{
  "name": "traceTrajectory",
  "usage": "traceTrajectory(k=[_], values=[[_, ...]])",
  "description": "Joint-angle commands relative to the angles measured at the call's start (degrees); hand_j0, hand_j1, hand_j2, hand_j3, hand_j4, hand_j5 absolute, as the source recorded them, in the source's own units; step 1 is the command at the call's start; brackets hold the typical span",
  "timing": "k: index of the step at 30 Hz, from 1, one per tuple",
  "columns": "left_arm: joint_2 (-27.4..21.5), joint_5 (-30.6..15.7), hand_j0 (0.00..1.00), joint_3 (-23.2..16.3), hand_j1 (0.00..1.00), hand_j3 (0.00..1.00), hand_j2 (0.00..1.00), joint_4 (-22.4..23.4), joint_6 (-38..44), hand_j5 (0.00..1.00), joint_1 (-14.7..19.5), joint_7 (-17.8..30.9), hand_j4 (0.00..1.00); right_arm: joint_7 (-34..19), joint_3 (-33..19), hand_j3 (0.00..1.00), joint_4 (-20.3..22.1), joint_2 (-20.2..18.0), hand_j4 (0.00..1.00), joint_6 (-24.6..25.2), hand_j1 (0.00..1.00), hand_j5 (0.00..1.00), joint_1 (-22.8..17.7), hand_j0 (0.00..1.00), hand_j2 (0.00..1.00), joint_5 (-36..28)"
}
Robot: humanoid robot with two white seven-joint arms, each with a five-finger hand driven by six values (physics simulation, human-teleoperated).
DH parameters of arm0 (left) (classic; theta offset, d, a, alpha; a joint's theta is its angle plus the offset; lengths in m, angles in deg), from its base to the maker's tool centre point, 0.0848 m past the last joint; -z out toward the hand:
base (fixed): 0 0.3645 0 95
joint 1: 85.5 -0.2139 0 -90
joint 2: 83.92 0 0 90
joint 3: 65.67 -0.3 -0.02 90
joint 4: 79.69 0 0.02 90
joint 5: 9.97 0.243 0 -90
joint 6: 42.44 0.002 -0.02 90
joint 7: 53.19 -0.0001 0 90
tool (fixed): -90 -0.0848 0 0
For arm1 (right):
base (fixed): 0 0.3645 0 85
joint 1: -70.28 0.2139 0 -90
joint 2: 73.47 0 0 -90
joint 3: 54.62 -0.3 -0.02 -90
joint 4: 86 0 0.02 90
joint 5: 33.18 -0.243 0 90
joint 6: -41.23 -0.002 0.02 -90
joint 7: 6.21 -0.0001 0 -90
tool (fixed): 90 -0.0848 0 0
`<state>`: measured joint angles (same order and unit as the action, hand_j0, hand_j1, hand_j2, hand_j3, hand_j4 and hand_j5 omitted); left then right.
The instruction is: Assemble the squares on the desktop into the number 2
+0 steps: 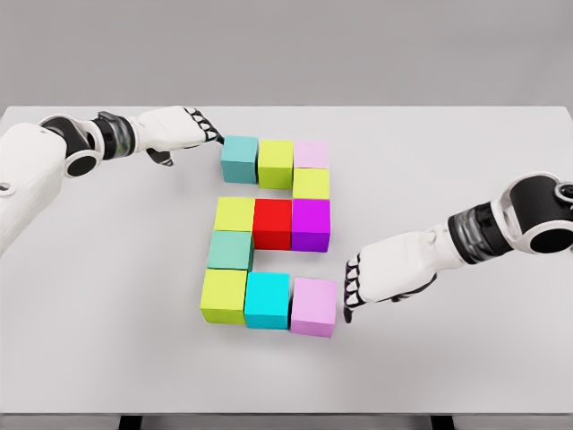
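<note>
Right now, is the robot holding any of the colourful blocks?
No, nothing is held. The left hand rests beside the teal cube, and the right hand sits fingertips against the side of the light pink cube, not gripping it.

A wide white table (466, 161) fills most of the frame, its far edge running across the upper part. Behind it stands a plain grey wall, evenly lit, soft shadows only. Along the bottom edge, dark table supports show beneath the near rim.
</note>
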<state>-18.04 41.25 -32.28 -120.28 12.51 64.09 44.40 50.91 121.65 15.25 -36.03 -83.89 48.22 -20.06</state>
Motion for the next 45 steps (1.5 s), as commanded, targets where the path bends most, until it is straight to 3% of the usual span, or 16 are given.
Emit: traceTrajectory(k=[1, 26, 34, 36, 39, 42, 45], values=[[0.0, -0.2, 0.93, 0.1, 0.93, 0.93, 0.93, 0.0, 0.0, 0.93, -0.1, 0.0, 0.93, 0.1, 0.0, 0.76, 0.0, -0.1, 0.76, 0.1, 0.76, 0.76, -0.1, 0.76, 0.76, -0.3], [-0.4, -0.3, 0.94, 0.1, 0.94, 0.94, 0.94, -2.3, 0.0, 0.94, -0.8, 0.0, 0.94, 0.2, -0.1, 0.76, -0.3, 2.3, 0.76, 0.1, 0.76, 0.76, -1.1, 0.76, 0.76, -0.2], [-1.4, -0.8, 0.94, 0.5, 0.94, 0.94, 0.94, -1.5, 0.0, 0.94, -0.9, 0.0, 0.94, -0.2, -4.3, 0.78, -1.2, -2.5, 0.78, 0.1, 0.78, 0.78, -1.1, 0.78, 0.78, -0.5], [-3.6, -0.9, 0.96, 0.7, 0.96, 0.96, 0.96, -1.6, 0.0, 0.96, -1.0, -0.1, 0.96, -0.2, -8.5, 0.87, -0.8, -4.8, 0.87, 0.1, 0.87, 0.87, -1.1, 0.87, 0.87, -1.3], [-6.3, -1.2, 1.0, 2.2, 1.0, 1.0, 1.0, -2.0, 0.0, 1.0, -1.0, -0.5, 1.0, -0.3, -17.2, 0.99, -0.7, -8.8, 0.99, 0.1, 0.99, 0.99, -5.0, 0.99, 0.99, -3.6], [-11.6, -4.6, 1.0, 3.1, 1.0, 1.0, 1.0, -2.4, 0.0, 1.0, -0.8, -0.6, 1.0, -0.3, -35.6, 1.0, -1.6, -11.1, 1.0, 0.1, 1.0, 1.0, -17.7, 1.0, 1.0, -6.0], [-13.7, -5.3, 1.0, 7.2, 1.0, 1.0, 1.0, -2.3, 0.0, 1.0, -3.9, -0.6, 1.0, -0.5, -55.4, 1.0, -3.8, -11.0, 1.0, 0.1, 1.0, 1.0, -32.0, 1.0, 1.0, -6.2]])
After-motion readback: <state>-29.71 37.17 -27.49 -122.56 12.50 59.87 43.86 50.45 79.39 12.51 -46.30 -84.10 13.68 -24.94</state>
